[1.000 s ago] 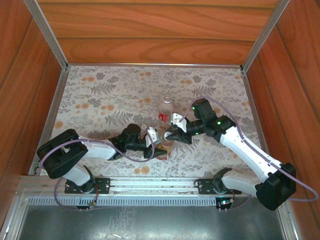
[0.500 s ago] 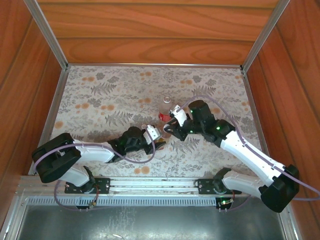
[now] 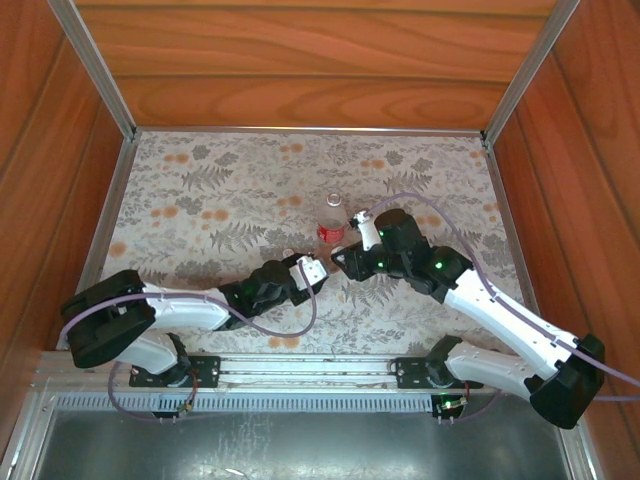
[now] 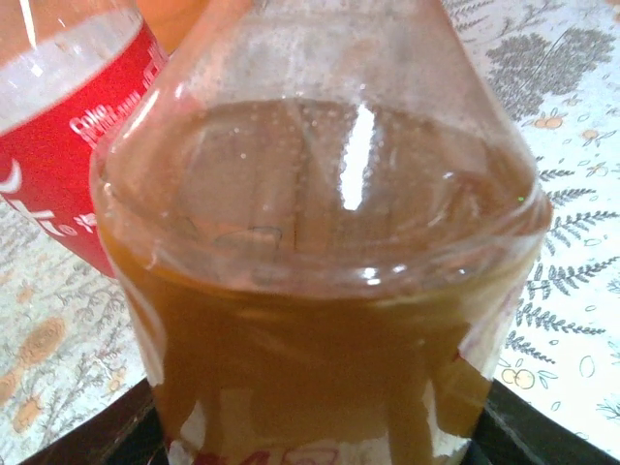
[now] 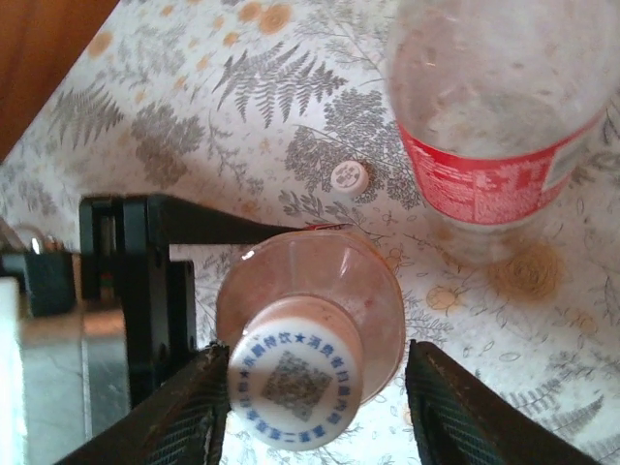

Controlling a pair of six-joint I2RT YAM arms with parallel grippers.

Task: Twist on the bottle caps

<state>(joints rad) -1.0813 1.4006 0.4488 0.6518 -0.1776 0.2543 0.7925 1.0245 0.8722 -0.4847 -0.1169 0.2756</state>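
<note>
Jaws of the left gripper (image 4: 320, 444) clamp the amber bottle (image 4: 320, 291); those of the right gripper (image 5: 325, 417) stand open either side of its white cap (image 5: 291, 386). The bottle's base is cut off.

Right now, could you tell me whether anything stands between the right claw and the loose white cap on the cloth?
Yes. The amber bottle, already capped, stands between the open jaws of the right claw, and the loose cap lies on the cloth beyond it, near the clear bottle.
</note>
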